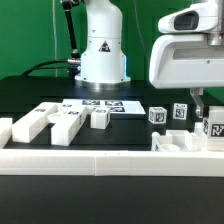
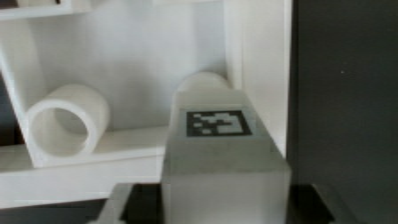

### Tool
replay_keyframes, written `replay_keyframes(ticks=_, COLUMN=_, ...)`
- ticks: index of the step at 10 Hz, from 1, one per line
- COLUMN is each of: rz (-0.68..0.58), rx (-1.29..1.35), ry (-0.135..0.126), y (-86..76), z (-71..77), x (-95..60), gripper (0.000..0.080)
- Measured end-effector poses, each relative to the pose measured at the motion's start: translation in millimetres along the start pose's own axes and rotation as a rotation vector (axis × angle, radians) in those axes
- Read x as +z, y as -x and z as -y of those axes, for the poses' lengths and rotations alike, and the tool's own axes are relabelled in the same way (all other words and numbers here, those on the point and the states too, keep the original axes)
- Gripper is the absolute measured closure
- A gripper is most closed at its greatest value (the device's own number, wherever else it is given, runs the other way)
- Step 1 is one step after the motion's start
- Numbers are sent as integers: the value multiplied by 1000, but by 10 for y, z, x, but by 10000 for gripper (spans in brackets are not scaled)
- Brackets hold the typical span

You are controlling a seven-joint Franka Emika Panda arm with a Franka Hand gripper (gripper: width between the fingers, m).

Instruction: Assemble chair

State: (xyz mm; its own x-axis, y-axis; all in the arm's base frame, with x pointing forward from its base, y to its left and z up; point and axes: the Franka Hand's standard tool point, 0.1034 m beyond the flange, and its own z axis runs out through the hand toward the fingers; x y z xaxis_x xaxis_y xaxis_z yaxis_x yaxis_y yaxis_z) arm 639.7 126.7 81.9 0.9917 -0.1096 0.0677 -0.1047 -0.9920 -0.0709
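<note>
The hand (image 1: 205, 112) straddles the tagged chair leg (image 2: 217, 140) at the exterior view's right of the surface (image 1: 30, 95). Firm grip cannot be confirmed. Off-centre closure may twist the leg, causing slippage on lifting.

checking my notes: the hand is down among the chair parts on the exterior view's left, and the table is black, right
Not quite: the exterior view shows the hand among the chair parts on that view's right, not its left. The table is black.

Chair parts (image 1: 62, 124) before marker board (image 1: 103, 104)
</note>
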Motion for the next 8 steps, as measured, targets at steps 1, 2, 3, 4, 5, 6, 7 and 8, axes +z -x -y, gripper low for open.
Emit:
replay_keyframes(ticks=1, rz=0, rx=112, ry=0, y=-1, z=-9, x=1, gripper=511)
replay_keyframes(ticks=2, rz=-2, rx=190, ry=-1, y=-1, z=-13, x=3, gripper=511)
replay_keyframes(ticks=3, rz=-3, rx=329, ry=0, y=0, z=-20, x=6, gripper=511)
replay_keyframes(ticks=4, rz=-5, rx=464, ry=-3, y=-1, z=-29, x=7, gripper=511)
replay_keyframes(ticks=5, rz=-6, rx=561, ry=-6, y=-5, z=-37, x=7, gripper=511)
replay_keyframes(ticks=6, rz=-4, rx=650, ry=-4, y=0, z=-36, x=10, gripper=510)
replay_keyframes(ticks=7, rz=-3, rx=767, ry=-1, y=7, z=-32, x=13, gripper=509)
replay_keyframes(ticks=8, rz=-4, rx=848, ry=-4, y=6, z=-37, x=13, gripper=509)
